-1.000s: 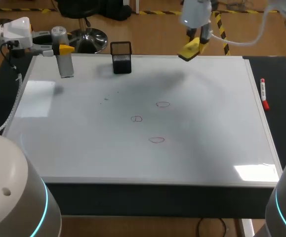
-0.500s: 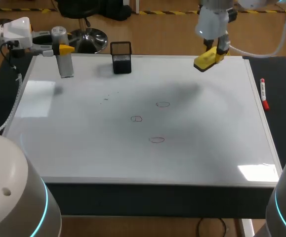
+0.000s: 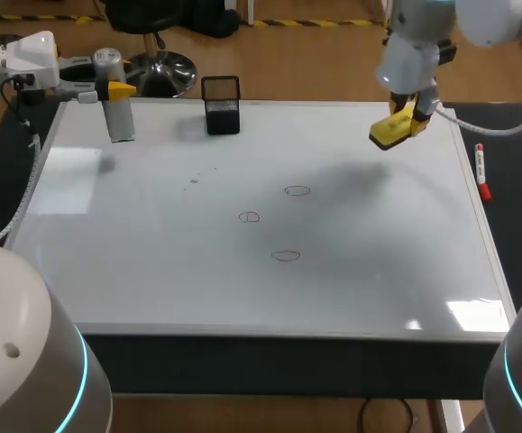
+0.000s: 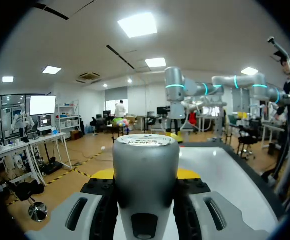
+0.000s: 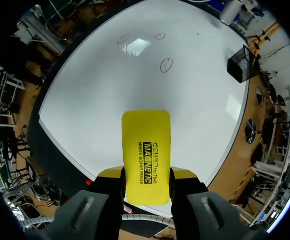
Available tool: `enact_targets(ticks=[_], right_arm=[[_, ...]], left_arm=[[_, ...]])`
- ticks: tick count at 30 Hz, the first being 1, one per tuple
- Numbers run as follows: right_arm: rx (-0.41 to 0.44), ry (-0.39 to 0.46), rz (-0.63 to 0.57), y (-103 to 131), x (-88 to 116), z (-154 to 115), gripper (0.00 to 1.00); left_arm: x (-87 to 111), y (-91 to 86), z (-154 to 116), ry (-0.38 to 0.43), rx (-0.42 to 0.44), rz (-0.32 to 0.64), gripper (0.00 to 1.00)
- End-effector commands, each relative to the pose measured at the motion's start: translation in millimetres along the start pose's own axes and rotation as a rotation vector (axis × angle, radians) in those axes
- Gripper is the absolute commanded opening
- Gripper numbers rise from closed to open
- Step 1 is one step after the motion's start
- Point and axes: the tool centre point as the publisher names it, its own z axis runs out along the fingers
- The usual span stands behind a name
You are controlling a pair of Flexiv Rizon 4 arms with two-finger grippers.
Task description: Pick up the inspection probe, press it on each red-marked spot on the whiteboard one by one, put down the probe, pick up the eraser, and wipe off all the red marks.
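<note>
My left fingers (image 3: 114, 90) are clamping the inspection probe (image 3: 116, 113), a silver cylinder standing upright at the far left corner of the whiteboard (image 3: 152, 234); I cannot tell whether its lower end is touching the board. In the left wrist view the probe (image 4: 146, 170) is filling the gap between both yellow tips, gripped from two sides. My right fingers (image 3: 403, 122) are grasping the yellow eraser (image 3: 394, 131) and hanging above the far right part of the board, clear of its surface, throwing a soft shadow towards the middle. In the right wrist view the eraser (image 5: 146, 150) is jutting out ahead of the tips. Three red marks are sitting near the board's middle, untouched: one farthest (image 3: 297, 190), one to its left (image 3: 249, 216), one nearest (image 3: 286, 255). A black mesh cup (image 3: 222, 105) is standing on the far edge, between the two arms, well apart from the marks. A red marker (image 3: 481, 171) is lying on the black counter (image 3: 517, 180) just beside the board's right edge. Nothing is lying between the eraser and the marks.
</note>
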Motion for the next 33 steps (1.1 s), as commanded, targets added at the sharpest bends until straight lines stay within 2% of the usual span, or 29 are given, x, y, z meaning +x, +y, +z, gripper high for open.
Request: enact_targets(ticks=[1,33], right_arm=[[0.006,-0.009,0.001,1.3,4.9,-2.6,0.00],[-0.008,-0.016,0.016,3.6,4.8,-3.8,0.00]], left_arm=[[0.4,-1.1,0.0,-0.002,0.000,0.001,0.00],[0.4,-1.1,0.0,-0.002,0.000,0.001,0.00]])
